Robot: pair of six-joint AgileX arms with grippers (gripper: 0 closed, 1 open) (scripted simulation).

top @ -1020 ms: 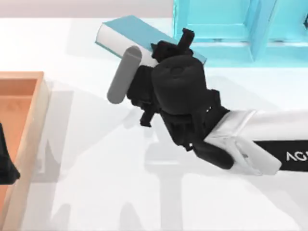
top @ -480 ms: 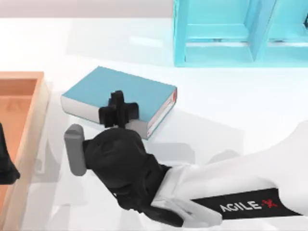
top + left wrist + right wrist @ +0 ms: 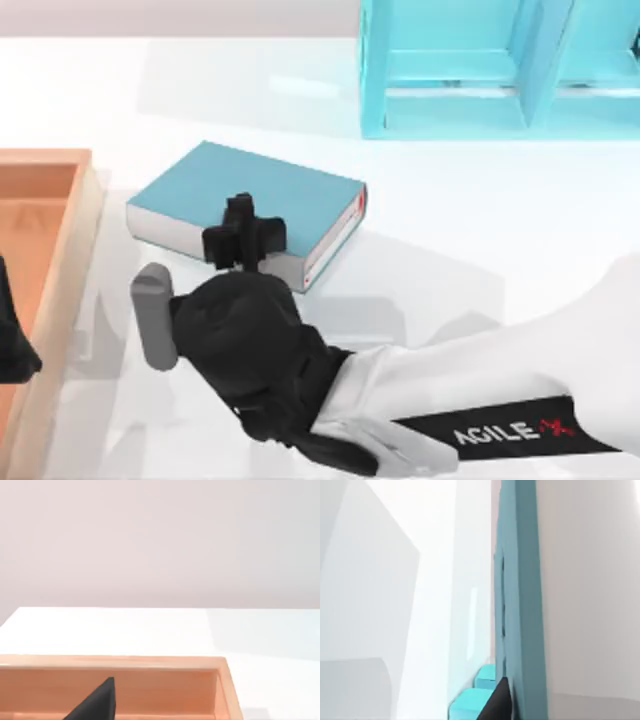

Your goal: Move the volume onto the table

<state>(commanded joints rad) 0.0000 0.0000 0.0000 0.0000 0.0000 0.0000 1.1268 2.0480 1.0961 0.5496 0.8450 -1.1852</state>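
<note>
Orange tray [image 3: 60, 200] at left edge, blue shelf unit [image 3: 500, 70] top right.

The right arm [image 3: 520, 380] has a glossy white shell with a black band that carries white letters and a red mark. Its wrist is bulky matte black, with a grey cylinder [image 3: 152, 315] at the side. The right hand [image 3: 243, 235] is black and blocky.

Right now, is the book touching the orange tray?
Apart. The top view shows a strip of bare white table between the volume and the orange tray's rim.
</note>
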